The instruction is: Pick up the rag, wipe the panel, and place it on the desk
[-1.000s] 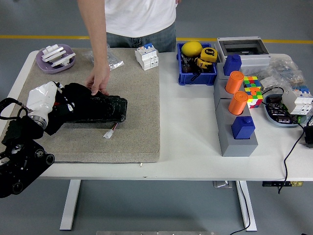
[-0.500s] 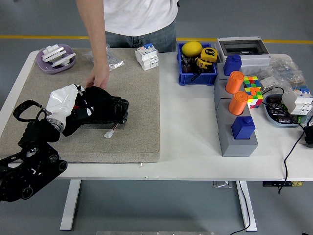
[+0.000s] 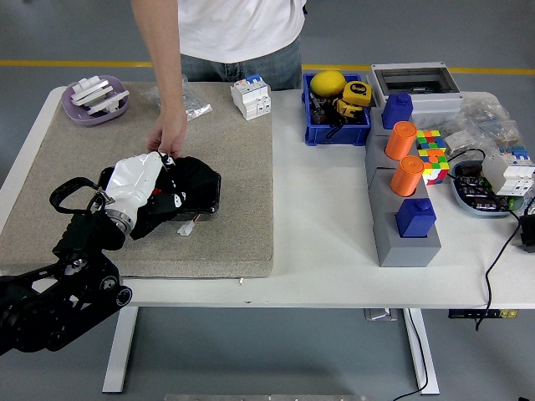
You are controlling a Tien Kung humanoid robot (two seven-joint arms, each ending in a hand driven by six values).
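Note:
A black panel (image 3: pixel 206 195) lies on the beige mat (image 3: pixel 238 192), with a small white connector (image 3: pixel 185 227) on red wires at its near edge. My left hand (image 3: pixel 165 190), white-backed with black fingers, comes in from the lower left and lies on top of the panel. Its fingers are curled on a black rag (image 3: pixel 192 172) and press it onto the panel's right half. A person at the far side rests one hand (image 3: pixel 168 137) on the panel's far edge. My right arm is out of view.
At the mat's far edge are a purple dish (image 3: pixel 94 100) of white parts, a plastic bag (image 3: pixel 185 102) and a white circuit breaker (image 3: pixel 251 95). Right of the mat stand a blue bin (image 3: pixel 336 117), a grey stand (image 3: pixel 403 219) with orange and blue pegs, and a colour cube (image 3: pixel 432 155).
My left hand has slid to the right along the panel with the rag under it. The person's hand stays at the panel's far edge.

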